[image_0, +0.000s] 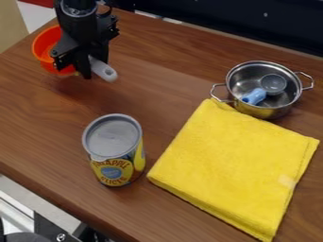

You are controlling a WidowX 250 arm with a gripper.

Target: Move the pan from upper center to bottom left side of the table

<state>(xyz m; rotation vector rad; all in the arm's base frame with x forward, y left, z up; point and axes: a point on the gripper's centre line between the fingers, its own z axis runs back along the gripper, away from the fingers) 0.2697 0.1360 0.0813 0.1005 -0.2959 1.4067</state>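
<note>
At the upper left of the camera view, my black gripper (pixel 86 67) points down with its fingers shut on the light grey handle of the orange pan (pixel 46 46). The pan's bowl shows to the left of and behind the gripper, partly hidden by it. The handle's rounded end (pixel 106 72) sticks out to the right of the fingers. Whether the pan touches the table (pixel 38 113) is hard to tell.
A can with a grey lid (pixel 114 137) stands at lower center-left. On the right is a folded yellow towel (pixel 230 168), with a steel pot (pixel 264 111) behind it, holding a blue-handled utensil and a small cup. The table's front edge runs diagonally at lower left.
</note>
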